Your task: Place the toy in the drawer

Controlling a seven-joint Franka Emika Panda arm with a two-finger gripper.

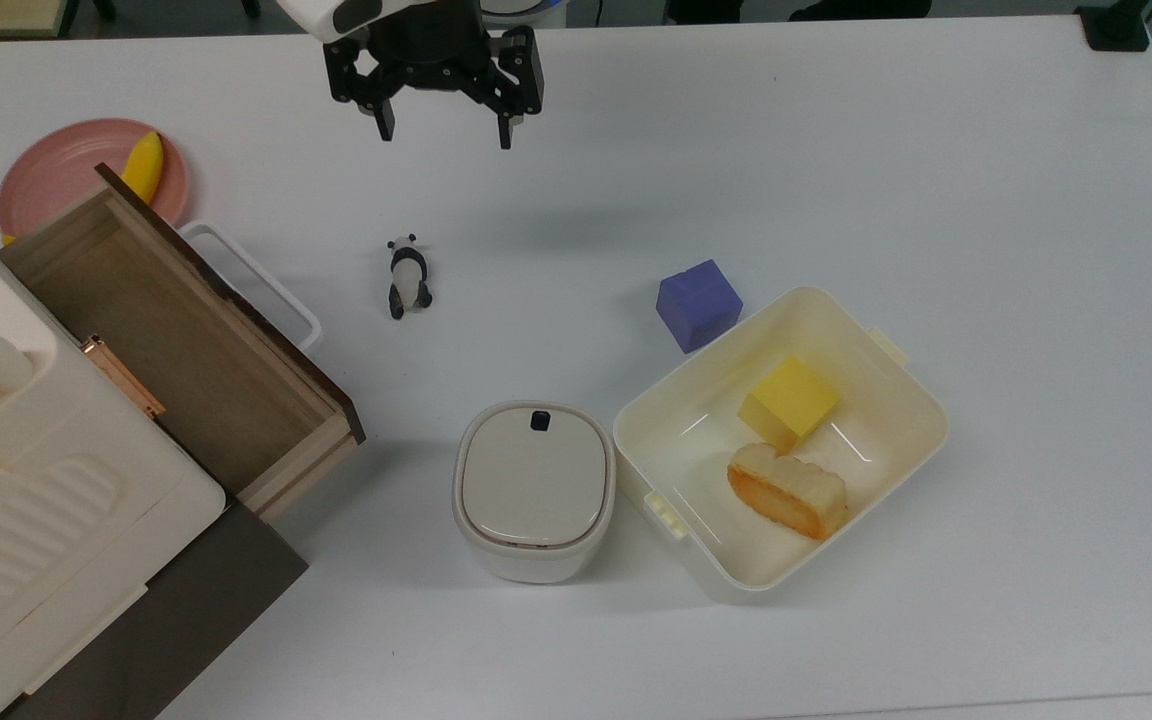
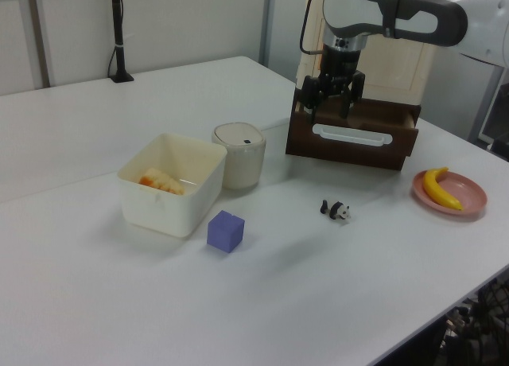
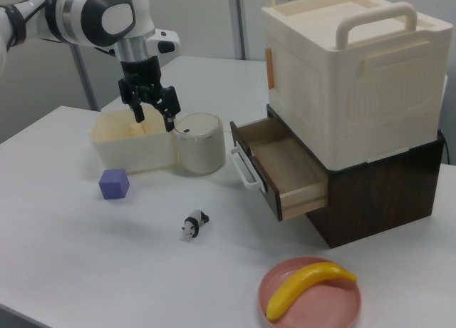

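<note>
In the top view the gripper point(image 1: 444, 130) hangs at the upper centre of the frame, its two fingers spread wide with nothing between them, well above the white table point(image 1: 936, 180). The toy point(image 1: 407, 277), a small panda, lies on the table just left of centre, below the gripper and apart from it. At the top view's left the drawer point(image 1: 186, 340) stands pulled out, its wooden inside bare and its white loop handle point(image 1: 256, 280) towards the toy. Behind it, in the upper left, a pink plate point(image 1: 61, 175) carries a banana point(image 1: 143, 165). A purple cube point(image 1: 698, 304) sits right of centre, just beside a cream tub point(image 1: 896, 385) that holds a yellow cube point(image 1: 791, 400) and a piece of bread point(image 1: 786, 490); a lidded round container point(image 1: 534, 490) stands at lower centre. In the left view the gripper point(image 2: 332, 108) is at upper right, in front of the drawer point(image 2: 350, 135), fingers apart, while the toy point(image 2: 336, 211) lies right of centre on the table, between the purple cube point(image 2: 226, 231) and the plate point(image 2: 469, 192). In the right view the gripper point(image 3: 154, 117) hovers at upper left over the tub point(image 3: 135, 146), open-fingered and empty; the toy point(image 3: 193, 224) lies low at centre, with the open drawer point(image 3: 285, 164) to its right under a cream case point(image 3: 349, 71).
</note>
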